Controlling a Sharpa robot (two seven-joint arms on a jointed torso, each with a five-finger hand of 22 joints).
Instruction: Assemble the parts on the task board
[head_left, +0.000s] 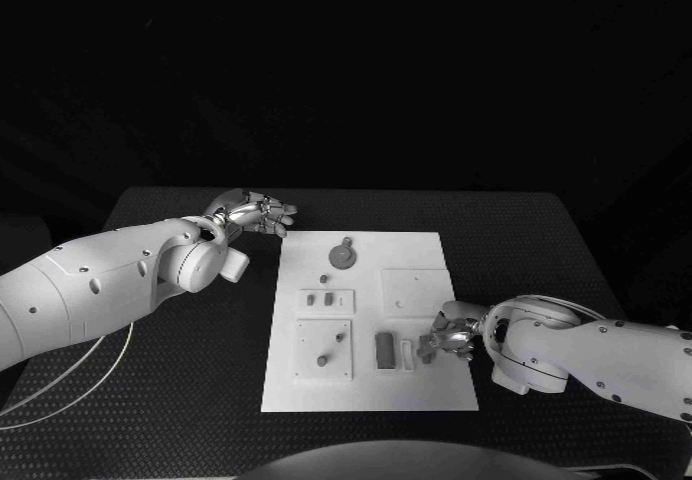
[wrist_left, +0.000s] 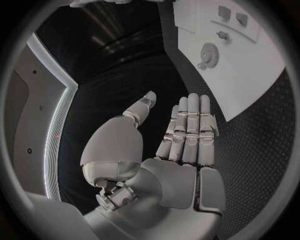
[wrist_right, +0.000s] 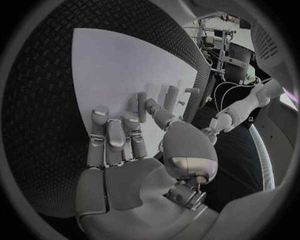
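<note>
The white task board (head_left: 368, 385) lies mid-table. On it sit a round gear-like part (head_left: 343, 255), a small peg (head_left: 322, 279), a plate with two small pieces (head_left: 327, 297), a square plate (head_left: 325, 348) and a dark block (head_left: 387, 350). My left hand (head_left: 253, 213) hovers off the board's far left corner; its fingers (wrist_left: 187, 130) are straight, thumb apart, holding nothing. My right hand (head_left: 450, 335) is at the board's right edge beside the dark block. A dark upright piece (wrist_right: 142, 106) shows between its thumb and forefinger (wrist_right: 132, 127); whether they grip it is unclear.
The board (wrist_left: 250, 75) and gear (wrist_left: 209, 51) lie beyond my left hand's fingertips. A thin white cable (head_left: 87, 375) loops on the black table at the near left. Bare black tabletop surrounds the board on both sides.
</note>
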